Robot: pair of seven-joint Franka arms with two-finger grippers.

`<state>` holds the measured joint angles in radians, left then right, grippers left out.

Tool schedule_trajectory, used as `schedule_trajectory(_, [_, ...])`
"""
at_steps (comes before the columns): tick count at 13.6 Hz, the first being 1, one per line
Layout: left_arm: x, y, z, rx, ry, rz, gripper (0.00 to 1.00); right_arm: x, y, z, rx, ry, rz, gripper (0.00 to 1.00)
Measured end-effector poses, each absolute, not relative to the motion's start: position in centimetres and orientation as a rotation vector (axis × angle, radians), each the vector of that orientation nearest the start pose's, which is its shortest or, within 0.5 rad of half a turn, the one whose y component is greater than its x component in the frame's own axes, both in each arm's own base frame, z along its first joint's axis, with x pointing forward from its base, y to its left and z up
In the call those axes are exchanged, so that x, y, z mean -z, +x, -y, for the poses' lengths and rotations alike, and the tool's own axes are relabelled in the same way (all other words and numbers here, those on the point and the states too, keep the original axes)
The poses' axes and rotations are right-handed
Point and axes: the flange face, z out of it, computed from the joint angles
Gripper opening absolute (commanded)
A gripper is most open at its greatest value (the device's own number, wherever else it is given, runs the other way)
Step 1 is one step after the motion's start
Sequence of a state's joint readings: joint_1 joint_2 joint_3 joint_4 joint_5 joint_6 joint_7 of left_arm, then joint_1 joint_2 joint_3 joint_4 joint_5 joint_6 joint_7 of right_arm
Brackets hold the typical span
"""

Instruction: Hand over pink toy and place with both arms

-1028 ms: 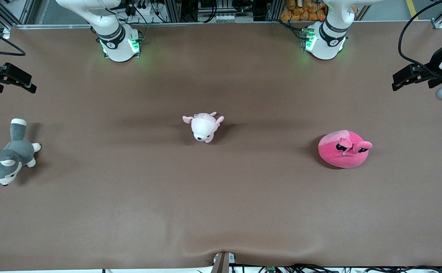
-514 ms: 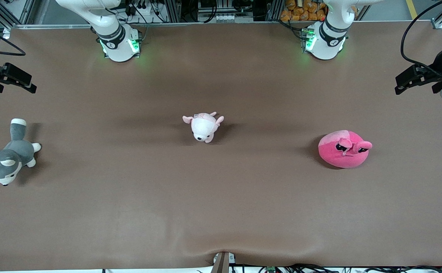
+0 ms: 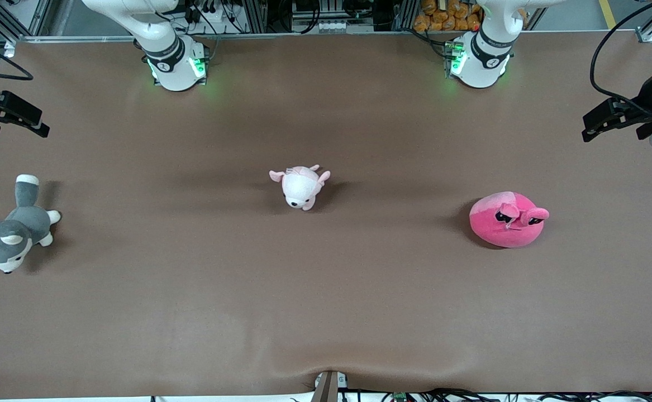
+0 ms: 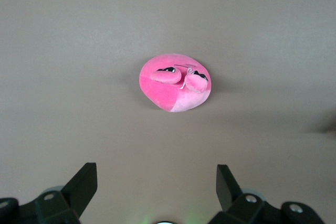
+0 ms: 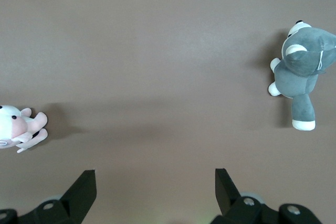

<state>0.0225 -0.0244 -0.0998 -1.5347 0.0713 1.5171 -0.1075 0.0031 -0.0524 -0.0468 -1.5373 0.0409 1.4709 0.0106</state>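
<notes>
The pink toy [image 3: 507, 219], a hot-pink round plush with two black eyes, lies on the brown table toward the left arm's end. My left gripper [image 3: 593, 125] hangs open and empty over the table's edge at that end, well apart from the toy. In the left wrist view the pink toy [image 4: 175, 82] lies on the cloth some way out from the open left gripper [image 4: 156, 174]. My right gripper [image 3: 42, 124] hangs open and empty over the table's edge at the right arm's end. Only bare cloth lies between the right gripper's [image 5: 155, 178] fingers in its wrist view.
A small pale pink-and-white plush [image 3: 300, 186] lies mid-table. A grey-and-white husky plush [image 3: 12, 229] lies at the right arm's end. Both show in the right wrist view, the husky [image 5: 302, 66] and the small plush [image 5: 18, 127]. The brown table cloth [image 3: 326, 301] is wrinkled at its near edge.
The left gripper has drifted slightly. The right gripper has barely moved. The toys have not moved.
</notes>
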Motion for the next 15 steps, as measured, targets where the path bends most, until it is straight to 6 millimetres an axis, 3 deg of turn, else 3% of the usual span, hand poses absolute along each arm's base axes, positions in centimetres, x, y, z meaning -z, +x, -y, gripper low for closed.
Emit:
schedule_trajectory(8, [-64.4, 54.3, 3.1, 0.008, -3.061, 0.211, 1.00, -65.8, 53.5, 1.3, 0.016, -3.095, -0.062, 1.00])
schedule_trajectory(12, [-64.3, 54.5, 1.1, 0.009, -3.056, 0.287, 1.00, -64.3, 54.8, -2.0, 0.001, -3.096, 0.027, 1.00])
schedule_trajectory(15, [-64.6, 54.6, 0.0, 0.026, -3.054, 0.314, 1.00, -63.6, 55.4, -3.0, 0.002, -3.096, 0.053, 1.00])
